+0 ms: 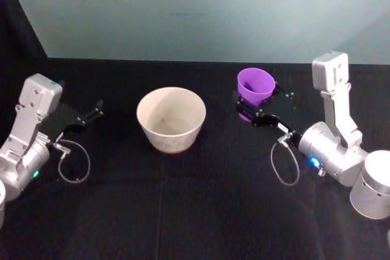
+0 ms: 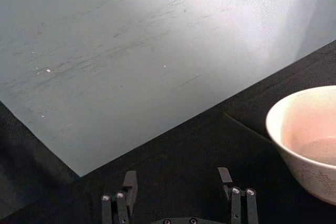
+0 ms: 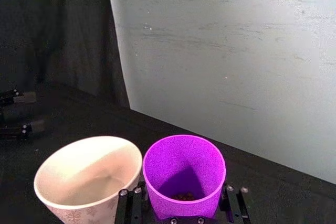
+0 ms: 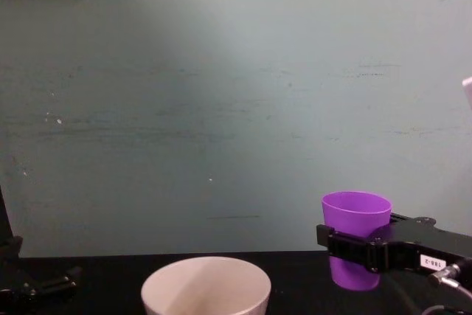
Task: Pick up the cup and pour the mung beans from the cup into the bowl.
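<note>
- Right gripper [image 1: 259, 103] is clamped on the purple cup [image 1: 256, 83], one finger on each side of its lower wall; in the right wrist view the cup [image 3: 184, 169] fills the gap between them.
- We see the cup upright in the chest view [image 4: 356, 212], with the black fingers wrapped across its lower half.
- Its base is held a little above the black table [image 1: 201, 211].
- Mung beans [image 3: 184, 196] lie as a small dark cluster at the bottom of the cup.
- We find the white bowl [image 1: 173, 141] on the table to the left of the cup, near it but apart.
- Left gripper [image 1: 85, 115] rests low at the bowl's far left, fingers apart around nothing.
</note>
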Controlling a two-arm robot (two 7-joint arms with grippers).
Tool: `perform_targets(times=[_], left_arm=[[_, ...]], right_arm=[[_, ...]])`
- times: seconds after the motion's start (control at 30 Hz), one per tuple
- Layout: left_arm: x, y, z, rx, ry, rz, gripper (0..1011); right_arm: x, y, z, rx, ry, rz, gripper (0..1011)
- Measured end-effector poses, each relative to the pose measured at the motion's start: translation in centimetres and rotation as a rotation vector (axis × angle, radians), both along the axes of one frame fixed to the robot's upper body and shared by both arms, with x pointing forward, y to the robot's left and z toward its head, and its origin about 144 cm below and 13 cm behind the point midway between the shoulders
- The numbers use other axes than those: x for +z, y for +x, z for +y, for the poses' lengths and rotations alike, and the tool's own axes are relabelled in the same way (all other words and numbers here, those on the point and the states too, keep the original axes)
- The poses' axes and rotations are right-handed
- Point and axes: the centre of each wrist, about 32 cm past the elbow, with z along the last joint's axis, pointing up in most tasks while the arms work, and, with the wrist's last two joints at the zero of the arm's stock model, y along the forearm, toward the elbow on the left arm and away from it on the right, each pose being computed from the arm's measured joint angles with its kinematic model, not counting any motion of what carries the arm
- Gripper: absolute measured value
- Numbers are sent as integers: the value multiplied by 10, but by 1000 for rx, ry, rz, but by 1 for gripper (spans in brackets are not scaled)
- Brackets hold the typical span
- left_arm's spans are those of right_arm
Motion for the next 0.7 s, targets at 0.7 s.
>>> perform_targets(times=[0.7], left_arm=[[0, 0, 0, 0, 0, 0, 1000]], right_arm=[[-2, -1, 1, -1, -3, -1, 717]])
